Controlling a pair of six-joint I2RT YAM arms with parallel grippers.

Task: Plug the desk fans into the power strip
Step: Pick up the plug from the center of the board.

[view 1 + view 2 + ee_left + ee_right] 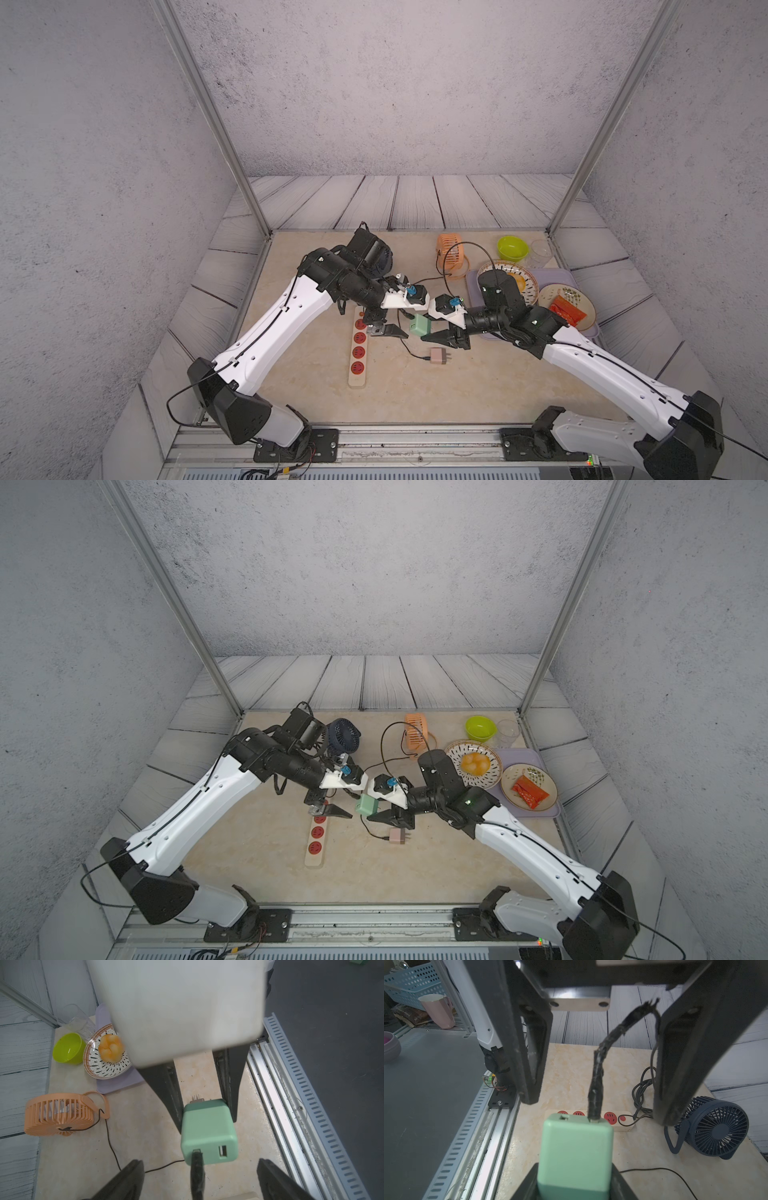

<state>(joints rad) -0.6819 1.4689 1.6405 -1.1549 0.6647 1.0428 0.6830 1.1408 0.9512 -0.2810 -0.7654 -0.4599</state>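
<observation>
Tabletop (pixel 415 395): beige stone, grey walls close in.
Power strip (pixel 358 353): flat, left of centre; light, so I'd expect it to slide when pushed.
Left fingers (pixel 124 1180): spread wide, straddling the black cable (pixel 596 1088), gripping nothing.
Green adapter (pixel 575 1147): rigid, smooth, light; hold the flat sides, keep prongs free.
Right fingers (pixel 166 1088): clamped on it.
Room: near sockets free; tray (pixel 552 275) crowds the right.

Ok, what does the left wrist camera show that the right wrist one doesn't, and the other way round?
Only left wrist: the orange fan, the lime bowl and the patterned plate with a bun. Only right wrist: the power strip and the navy fan. Both: the green adapter with its black cable plugged in, gripped by the right hand.
</observation>
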